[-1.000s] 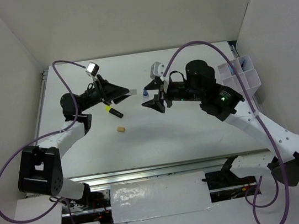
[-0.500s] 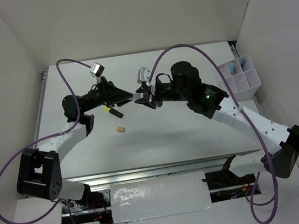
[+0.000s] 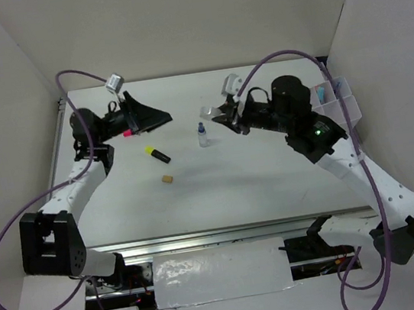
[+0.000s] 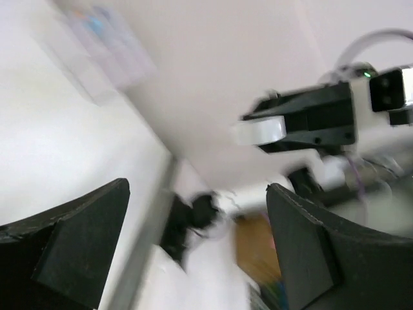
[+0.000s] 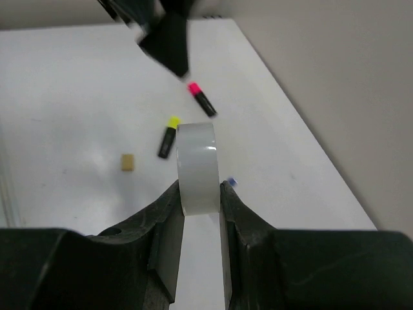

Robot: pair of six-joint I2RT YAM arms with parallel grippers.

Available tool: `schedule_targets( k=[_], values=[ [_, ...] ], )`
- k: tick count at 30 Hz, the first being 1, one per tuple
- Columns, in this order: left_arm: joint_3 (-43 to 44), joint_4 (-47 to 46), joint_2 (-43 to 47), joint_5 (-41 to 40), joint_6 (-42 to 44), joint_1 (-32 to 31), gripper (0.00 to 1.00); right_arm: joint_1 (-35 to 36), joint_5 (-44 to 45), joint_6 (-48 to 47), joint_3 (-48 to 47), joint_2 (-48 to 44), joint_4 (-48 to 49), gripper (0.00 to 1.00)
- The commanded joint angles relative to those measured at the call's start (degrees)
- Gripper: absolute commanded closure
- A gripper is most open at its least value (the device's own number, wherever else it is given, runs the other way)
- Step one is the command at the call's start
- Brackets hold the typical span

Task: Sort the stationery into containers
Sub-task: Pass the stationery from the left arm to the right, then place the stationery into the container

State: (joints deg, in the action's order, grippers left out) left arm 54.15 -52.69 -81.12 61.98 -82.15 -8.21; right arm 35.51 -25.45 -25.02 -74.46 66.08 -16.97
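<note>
My right gripper (image 5: 200, 194) is shut on a white tape roll (image 5: 197, 169) and holds it above the table; the top view shows the gripper (image 3: 217, 117) and the roll (image 3: 207, 112) at the centre back. My left gripper (image 3: 162, 118) is open and empty, raised at the back left; its wrist view (image 4: 193, 245) is blurred. On the table lie a pink highlighter (image 3: 123, 133), a yellow highlighter (image 3: 157, 154), a tan eraser (image 3: 167, 179) and a tiny blue-capped bottle (image 3: 203, 135), which stands upright. The clear organiser tray (image 3: 337, 106) is at the far right.
White walls close in the table on the left, back and right. A metal rail runs along the table's left edge (image 3: 58, 149). Purple cables arc over both arms. The right wrist view shows the pink highlighter (image 5: 202, 100), yellow highlighter (image 5: 169, 137) and eraser (image 5: 128, 162) below the roll.
The two grippers met at the table's middle and have drawn apart. The left arm has swung back to the left, open. The right has pulled back right, holding the roll. The bottle now shows.
</note>
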Motion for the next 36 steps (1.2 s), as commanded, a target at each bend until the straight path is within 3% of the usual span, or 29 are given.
schedule_targets(
  k=[1,2,3,4,5,8,9,12,16,25,29,36],
  values=[
    [10.9,37.8,5.3,-6.5,33.6,4.2,0.01,-8.2,2.2,4.4,0.5,-3.5,-6.8,0.97],
    [16.5,45.8,5.7,-10.3,48.0,3.6,0.01,-13.8,2.4,4.9,0.2,-3.2,-10.6,0.97],
    [18.6,58.2,6.1,-14.9,54.3,2.7,0.01,-16.8,2.3,5.2,-0.3,-2.8,-12.4,0.98],
    [22.4,63.2,6.1,-23.3,58.8,0.8,0.01,-20.0,2.6,5.8,-0.9,-1.4,-15.7,0.98],
    [23.4,67.8,5.5,-26.8,64.0,0.0,0.01,-26.2,2.8,5.8,-1.6,-0.3,-17.1,0.98],
    [25.3,71.7,4.0,-34.2,67.3,-0.9,0.01,-34.2,4.4,4.7,-4.4,6.7,-23.4,1.0],
    [26.3,73.8,3.3,-34.5,67.9,-1.0,0.01,-39.1,5.2,4.5,-7.3,8.9,-24.8,1.0],
    [27.1,75.8,1.5,-35.4,69.3,-1.6,0.01,-45.1,8.3,5.1,-15.1,18.7,-32.4,1.0],
    [27.1,75.8,0.2,-32.4,69.8,-2.4,0.01,-48.1,12.5,7.1,-24.9,31.6,-35.5,1.0],
    [27.3,78.0,-1.8,-34.3,71.2,-3.6,0.01,-46.6,20.8,6.5,-47.2,50.5,-43.1,0.99],
    [26.3,77.2,-1.8,-34.2,71.0,-3.5,0.01,-45.8,24.0,6.2,-50.9,55.0,-44.2,0.98],
    [25.7,77.2,-2.5,-34.1,71.2,-3.5,0.01,-45.1,27.4,6.2,-48.5,57.4,-43.7,0.94]
  ],
)
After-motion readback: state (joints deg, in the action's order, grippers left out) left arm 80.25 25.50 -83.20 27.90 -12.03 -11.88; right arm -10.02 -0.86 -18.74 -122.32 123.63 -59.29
